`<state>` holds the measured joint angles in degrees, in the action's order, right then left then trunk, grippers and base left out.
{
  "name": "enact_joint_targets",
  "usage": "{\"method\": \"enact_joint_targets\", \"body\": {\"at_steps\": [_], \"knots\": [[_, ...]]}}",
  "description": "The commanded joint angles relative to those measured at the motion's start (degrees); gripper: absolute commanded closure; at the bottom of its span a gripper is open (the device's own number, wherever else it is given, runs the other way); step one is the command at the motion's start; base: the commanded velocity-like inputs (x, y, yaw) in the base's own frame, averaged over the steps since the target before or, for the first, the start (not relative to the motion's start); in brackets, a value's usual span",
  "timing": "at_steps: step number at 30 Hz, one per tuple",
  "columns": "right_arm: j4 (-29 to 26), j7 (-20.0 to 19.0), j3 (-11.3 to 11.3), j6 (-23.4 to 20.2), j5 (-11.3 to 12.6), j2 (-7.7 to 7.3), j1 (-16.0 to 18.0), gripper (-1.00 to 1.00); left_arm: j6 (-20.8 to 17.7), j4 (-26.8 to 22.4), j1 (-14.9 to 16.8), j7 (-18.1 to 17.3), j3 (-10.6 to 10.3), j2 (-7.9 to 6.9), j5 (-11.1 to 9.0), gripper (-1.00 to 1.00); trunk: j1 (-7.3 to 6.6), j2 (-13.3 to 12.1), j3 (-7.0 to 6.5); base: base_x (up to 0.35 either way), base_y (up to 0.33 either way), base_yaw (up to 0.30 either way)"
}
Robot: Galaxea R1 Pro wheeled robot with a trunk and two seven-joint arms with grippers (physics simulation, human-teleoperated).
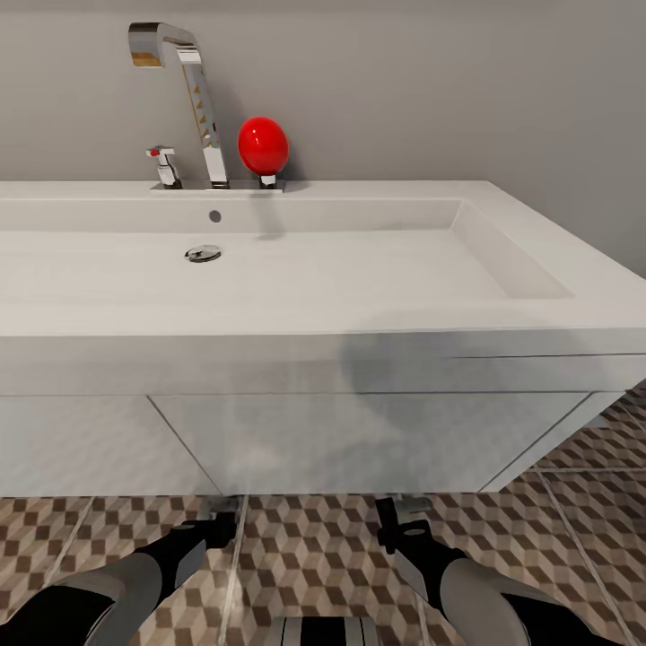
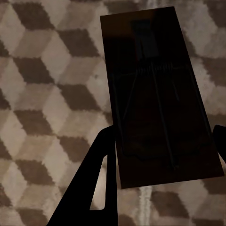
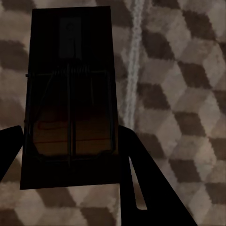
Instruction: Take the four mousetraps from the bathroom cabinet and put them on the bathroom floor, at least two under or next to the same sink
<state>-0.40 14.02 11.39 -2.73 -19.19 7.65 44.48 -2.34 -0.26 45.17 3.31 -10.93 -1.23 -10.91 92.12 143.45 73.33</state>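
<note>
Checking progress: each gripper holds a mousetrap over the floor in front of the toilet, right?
Not the toilet. The head view shows the white sink with its chrome tap. Left gripper and right gripper each hold a mousetrap above the tiled floor.

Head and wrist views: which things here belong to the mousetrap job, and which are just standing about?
Belongs to the job:
- mousetrap in the left pincer
- mousetrap in the right pincer
- bathroom sink
- bathroom floor

Just there:
- chrome tap
- red egg-shaped object beside the tap
- drain plug
- grey wall
</note>
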Motion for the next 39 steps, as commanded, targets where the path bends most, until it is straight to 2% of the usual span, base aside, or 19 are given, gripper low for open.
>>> {"method": "enact_joint_targets", "body": {"at_steps": [1, 16, 23, 34, 39], "knots": [[0.0, 0.3, 0.4, -0.4, -0.4, 0.01, 0.0, 1.00, -0.2, 0.0, 0.0, 0.1, -0.5, 0.00, -0.5, 1.00, -0.01, 0.0, 0.04, 0.000, 0.000, 0.000], [0.0, 0.1, 0.5, -2.7, -0.2, -0.43, 0.0, 1.00, -0.1, 0.0, 0.0, 0.1, -0.5, 0.00, -0.5, 1.00, -0.01, 0.0, 0.04, 0.000, 0.000, 0.000], [0.0, -1.7, 0.5, -4.0, -0.3, -0.51, 0.0, 1.00, 0.1, 0.0, 0.0, 0.1, -0.5, 0.00, -0.5, 1.00, -0.01, 0.0, 0.04, 0.000, 0.000, 0.000], [0.0, -2.1, 0.4, -3.6, -0.3, -0.53, 0.0, 1.00, 0.4, 0.0, 0.1, 0.1, -0.5, 0.00, -0.5, 1.00, -0.01, 0.0, 0.04, 0.000, 0.000, 0.000], [0.0, -2.0, 0.4, -2.3, -0.2, -0.53, 0.0, 1.00, 2.5, 0.0, 0.1, 0.1, -0.5, 0.00, -0.5, 1.00, -0.01, 0.0, 0.04, 0.000, 0.000, 0.000]]}}
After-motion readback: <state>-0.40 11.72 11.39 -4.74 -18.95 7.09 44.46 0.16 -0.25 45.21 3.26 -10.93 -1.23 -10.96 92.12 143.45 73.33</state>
